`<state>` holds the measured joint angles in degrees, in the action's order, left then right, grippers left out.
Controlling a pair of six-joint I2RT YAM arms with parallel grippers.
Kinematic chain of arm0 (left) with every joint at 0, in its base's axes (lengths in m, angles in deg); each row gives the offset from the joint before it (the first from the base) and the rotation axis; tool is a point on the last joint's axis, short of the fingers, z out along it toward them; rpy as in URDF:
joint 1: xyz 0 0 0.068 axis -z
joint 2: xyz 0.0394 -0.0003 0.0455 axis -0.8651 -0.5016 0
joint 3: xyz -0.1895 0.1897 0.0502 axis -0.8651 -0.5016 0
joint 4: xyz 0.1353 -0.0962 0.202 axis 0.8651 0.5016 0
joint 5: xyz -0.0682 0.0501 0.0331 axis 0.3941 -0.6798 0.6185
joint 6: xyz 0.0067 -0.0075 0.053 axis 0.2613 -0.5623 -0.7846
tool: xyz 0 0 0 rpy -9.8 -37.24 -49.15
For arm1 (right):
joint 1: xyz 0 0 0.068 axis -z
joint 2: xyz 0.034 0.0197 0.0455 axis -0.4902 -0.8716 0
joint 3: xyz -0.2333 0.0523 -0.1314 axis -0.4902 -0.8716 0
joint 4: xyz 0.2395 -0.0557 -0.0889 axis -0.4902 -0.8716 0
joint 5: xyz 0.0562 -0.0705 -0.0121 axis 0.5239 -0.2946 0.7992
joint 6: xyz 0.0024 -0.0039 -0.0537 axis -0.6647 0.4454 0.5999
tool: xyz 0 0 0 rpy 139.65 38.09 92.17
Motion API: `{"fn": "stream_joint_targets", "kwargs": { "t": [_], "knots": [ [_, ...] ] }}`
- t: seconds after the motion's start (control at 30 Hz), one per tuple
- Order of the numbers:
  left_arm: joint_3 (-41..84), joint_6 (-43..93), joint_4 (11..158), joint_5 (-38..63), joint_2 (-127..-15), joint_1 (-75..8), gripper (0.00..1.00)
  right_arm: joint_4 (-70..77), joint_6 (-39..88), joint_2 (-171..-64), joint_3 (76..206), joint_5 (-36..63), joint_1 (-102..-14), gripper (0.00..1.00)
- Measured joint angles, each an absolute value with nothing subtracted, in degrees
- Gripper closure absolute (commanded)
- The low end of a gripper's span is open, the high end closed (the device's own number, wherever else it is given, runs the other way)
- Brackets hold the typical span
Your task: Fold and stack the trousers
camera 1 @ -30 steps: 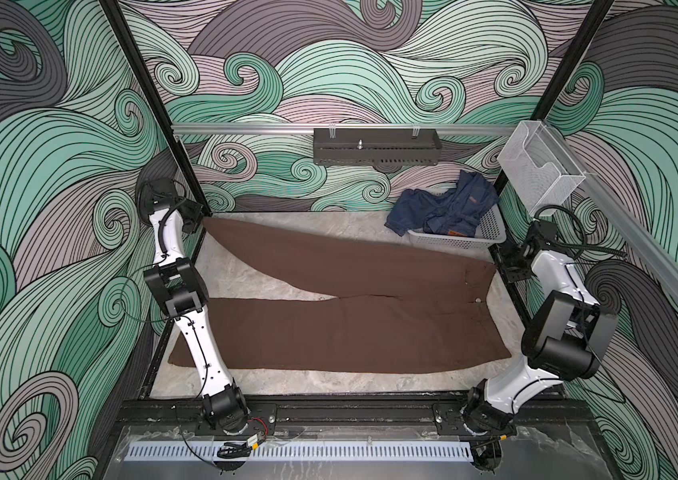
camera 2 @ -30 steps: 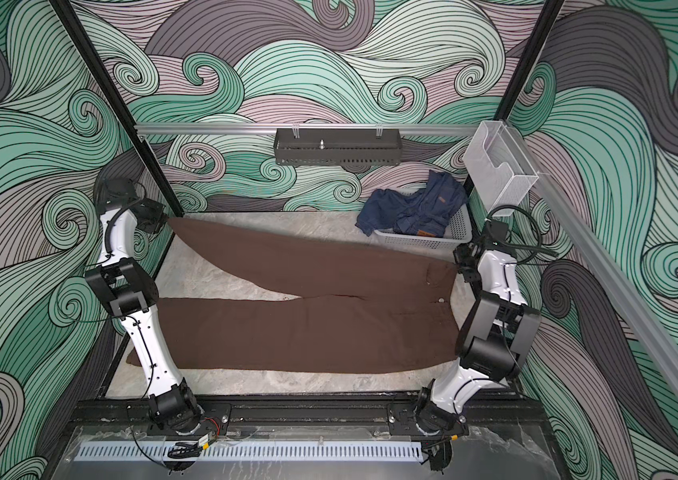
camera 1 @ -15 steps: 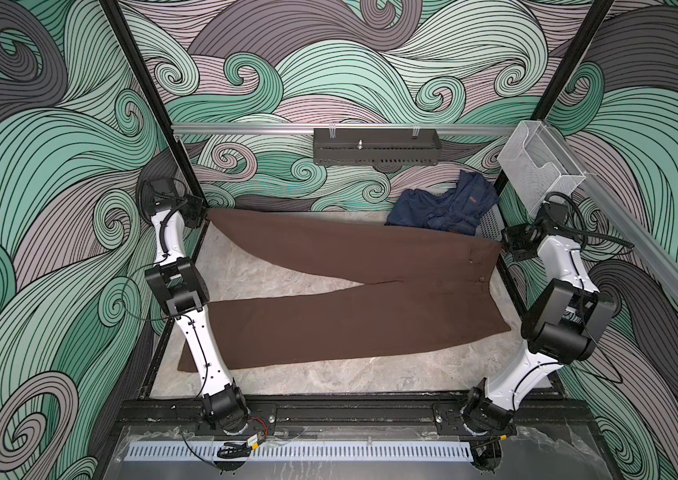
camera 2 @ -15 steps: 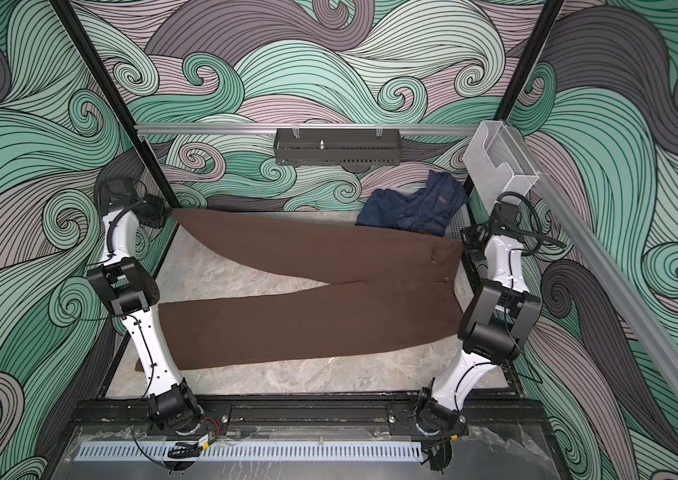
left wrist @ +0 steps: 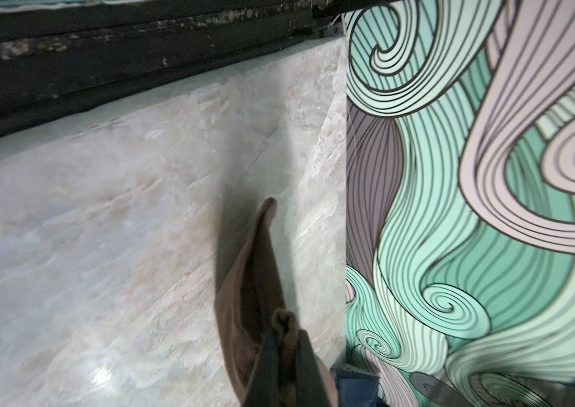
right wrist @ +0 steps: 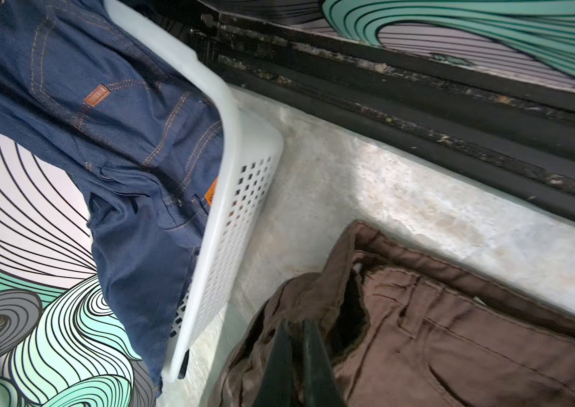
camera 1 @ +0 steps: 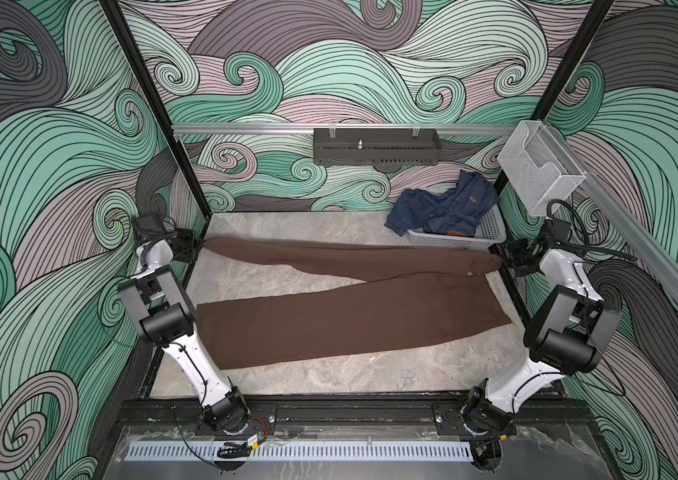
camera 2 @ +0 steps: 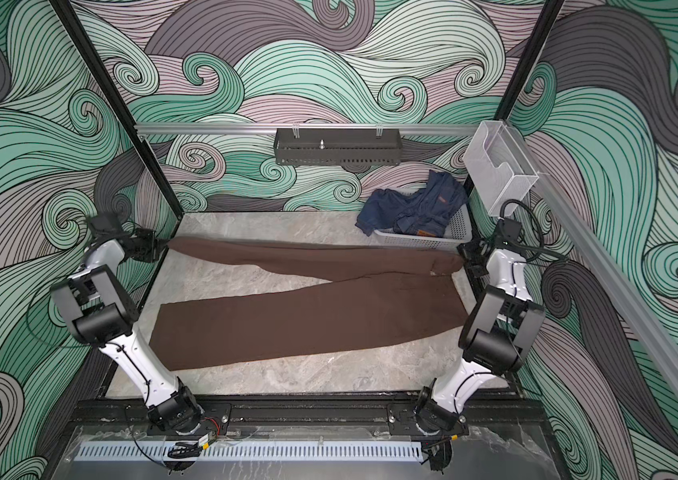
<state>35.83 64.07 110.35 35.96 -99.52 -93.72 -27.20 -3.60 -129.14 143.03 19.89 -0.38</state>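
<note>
The dark brown trousers stretch across the marble table in both top views, waist at the right. The near leg lies flat; the far leg hangs taut above the table between my two grippers. My left gripper is shut on the far leg's cuff at the back left; the left wrist view shows brown cloth bunched between its fingers. My right gripper is shut on the far corner of the waistband, with its tips buried in the fabric.
A white basket of dark blue denim garments stands at the back right, just behind the lifted waist. A black tray hangs on the back rail, a wire holder on the right post.
My left gripper has moved toward the front, and my right has moved toward the back and then forward again, both holding the far leg and waist corner off the table. The near leg has slid toward the back and turned slightly.
</note>
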Motion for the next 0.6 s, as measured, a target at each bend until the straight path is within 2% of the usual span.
{"fn": "stream_joint_targets", "kwargs": {
  "t": [0.13, 0.27, 0.6],
  "knots": [
    [21.3, 64.7, 102.8, 38.5, -88.3, -98.0, 1.00, -27.1, -2.2, -126.4, 139.7, 19.9, 1.0, 1.00],
    [12.9, 64.6, 99.5, 40.7, -82.1, -100.9, 1.00, -27.1, -1.0, -124.9, 136.6, 19.9, 2.1, 1.00],
    [5.9, 64.4, 99.7, 43.4, -73.8, -105.3, 1.00, -28.1, -1.4, -122.3, 133.6, 18.9, 4.4, 1.00]
  ]
}}
